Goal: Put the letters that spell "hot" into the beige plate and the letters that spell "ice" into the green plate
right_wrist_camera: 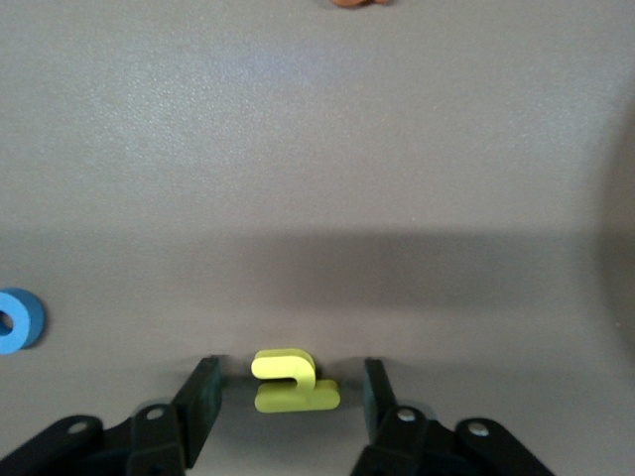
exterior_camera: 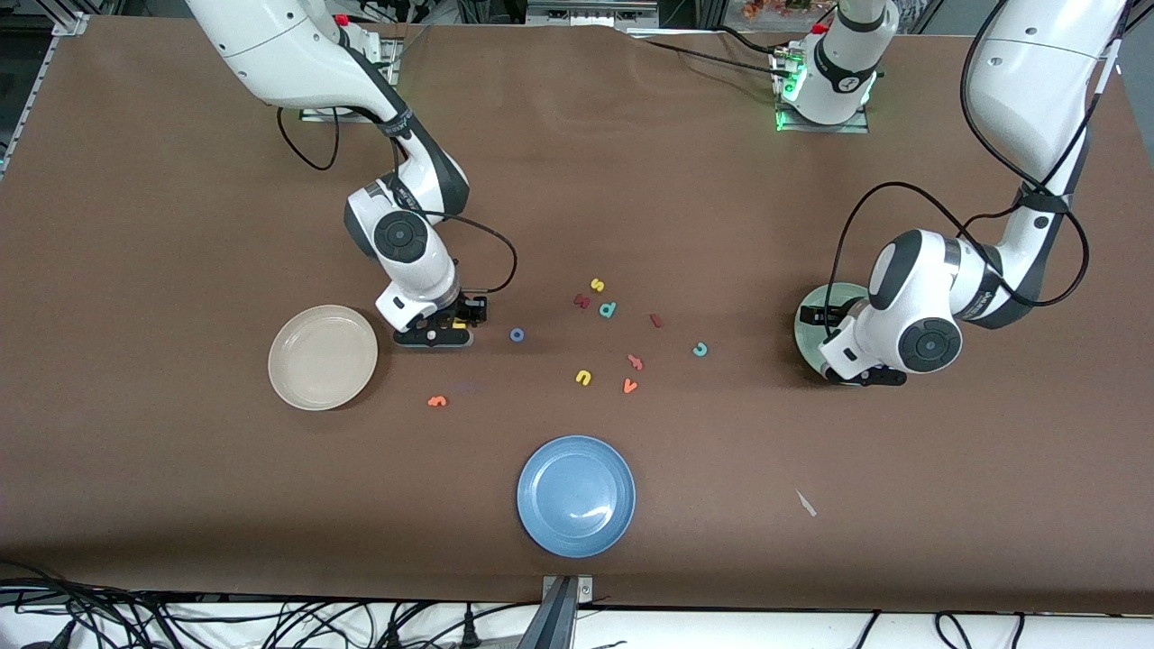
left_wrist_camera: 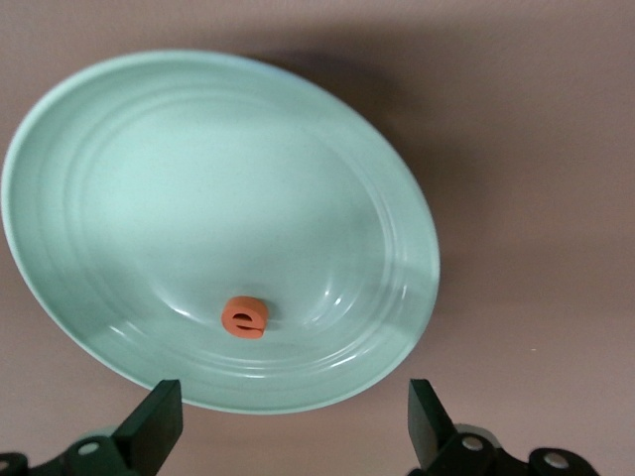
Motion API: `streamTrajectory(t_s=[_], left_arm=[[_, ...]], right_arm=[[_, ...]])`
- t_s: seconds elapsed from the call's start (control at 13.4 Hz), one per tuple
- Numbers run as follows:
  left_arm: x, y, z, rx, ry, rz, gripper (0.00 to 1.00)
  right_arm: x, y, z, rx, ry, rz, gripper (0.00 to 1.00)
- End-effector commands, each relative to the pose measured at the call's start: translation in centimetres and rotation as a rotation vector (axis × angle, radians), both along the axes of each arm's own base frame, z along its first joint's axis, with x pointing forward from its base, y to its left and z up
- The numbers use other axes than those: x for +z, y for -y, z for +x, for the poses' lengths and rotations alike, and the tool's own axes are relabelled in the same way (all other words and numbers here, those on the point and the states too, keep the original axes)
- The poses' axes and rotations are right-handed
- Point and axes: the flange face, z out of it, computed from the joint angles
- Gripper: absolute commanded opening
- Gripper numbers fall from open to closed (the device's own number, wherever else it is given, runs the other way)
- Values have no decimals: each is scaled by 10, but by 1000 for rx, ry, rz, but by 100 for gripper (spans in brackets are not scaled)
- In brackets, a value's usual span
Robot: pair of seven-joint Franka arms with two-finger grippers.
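Your green plate (left_wrist_camera: pixel 129 129) holds the orange "e" (left_wrist_camera: pixel 244 318), near its 6 o'clock rim, under the wide-open left gripper (left_wrist_camera: pixel 290 421). Beige plate (exterior_camera: pixel 323 357) sits bare on brown table (exterior_camera: pixel 180 505). Right gripper (right_wrist_camera: pixel 283 397) brackets the yellow "h" (right_wrist_camera: pixel 290 382), fingers not touching it.

The beige plate (exterior_camera: pixel 322 357) is round, shallow and holds nothing; it lies toward the right arm's end of the table. The yellow h (right_wrist_camera: pixel 293 381) lies flat on the table between the plate and the blue o (exterior_camera: pixel 517 335), a small ring lying flat. The orange t (exterior_camera: pixel 635 362) lies among the loose letters mid-table. The green plate (left_wrist_camera: pixel 89 198), round and pale sage, sits toward the left arm's end, with the orange e (left_wrist_camera: pixel 244 318) lying flat inside it. The dark red i (exterior_camera: pixel 655 320), a short bar, and the teal c (exterior_camera: pixel 700 349) lie flat on the table between the loose letters and the green plate.
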Motion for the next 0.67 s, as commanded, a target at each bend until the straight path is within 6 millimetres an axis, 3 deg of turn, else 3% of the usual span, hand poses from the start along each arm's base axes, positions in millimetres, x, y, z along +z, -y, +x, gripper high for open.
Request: streamTrajectory(t_s=[0.0,0.37,0.6], left_arm=[[17,1,1,-9,19,15,100],[18,5,0,-12,20,14,100],[25,6,2,-13,28,14,100]], right_arm=[[-3,-2,-4,3,16,-1,61],[-2,-2,-3,5,17,-1,42],[0,-2,-3,5,19,-1,23]])
